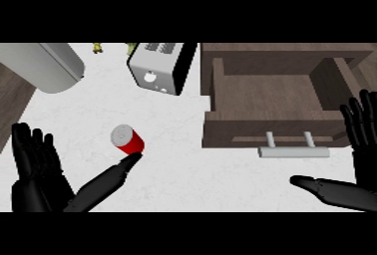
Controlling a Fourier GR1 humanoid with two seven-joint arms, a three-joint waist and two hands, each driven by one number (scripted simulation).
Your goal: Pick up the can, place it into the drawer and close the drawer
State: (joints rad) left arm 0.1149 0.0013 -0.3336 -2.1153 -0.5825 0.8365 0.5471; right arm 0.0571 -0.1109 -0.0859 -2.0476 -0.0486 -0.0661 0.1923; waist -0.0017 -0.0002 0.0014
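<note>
A red can (128, 139) with a silver top lies on the white counter, left of centre. My left hand (40, 174) is open at the lower left, and its thumb tip reaches up to the can's lower edge. The brown drawer (269, 94) stands pulled out at the right, its inside bare, with a pale bar handle (293, 151) on its front. My right hand (359, 149) is open at the far right, fingers straight beside the drawer's right front corner, thumb pointing left below the handle.
A silver toaster (160, 67) stands at the back, just left of the drawer. A large grey cylinder (44, 64) lies at the back left. Dark wood (11, 99) borders the counter's left edge. Small yellow-green items (114, 47) sit at the far back.
</note>
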